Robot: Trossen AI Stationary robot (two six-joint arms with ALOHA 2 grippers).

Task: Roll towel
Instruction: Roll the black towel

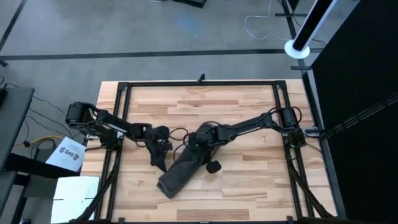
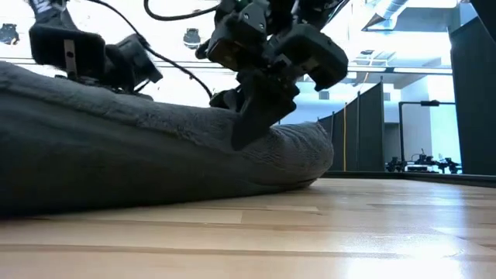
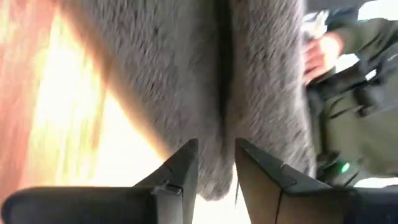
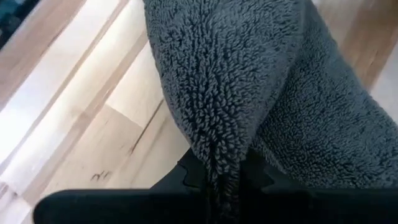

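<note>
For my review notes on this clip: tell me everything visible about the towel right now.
The towel is a dark charcoal-grey, fluffy looped-pile cloth, bunched into a long, thick folded bundle lying diagonally on the wooden table near its middle. The low view shows a rounded, rolled-looking end resting on the wood. The right gripper is shut on a fold of it. The left gripper sits at its edge, fingers slightly apart around the pile. No tag shows.

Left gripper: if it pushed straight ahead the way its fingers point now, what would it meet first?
The towel. In the left wrist view the left gripper has its fingers slightly apart with the grey pile right at their tips, filling the path ahead. Whether it already touches is unclear.
</note>
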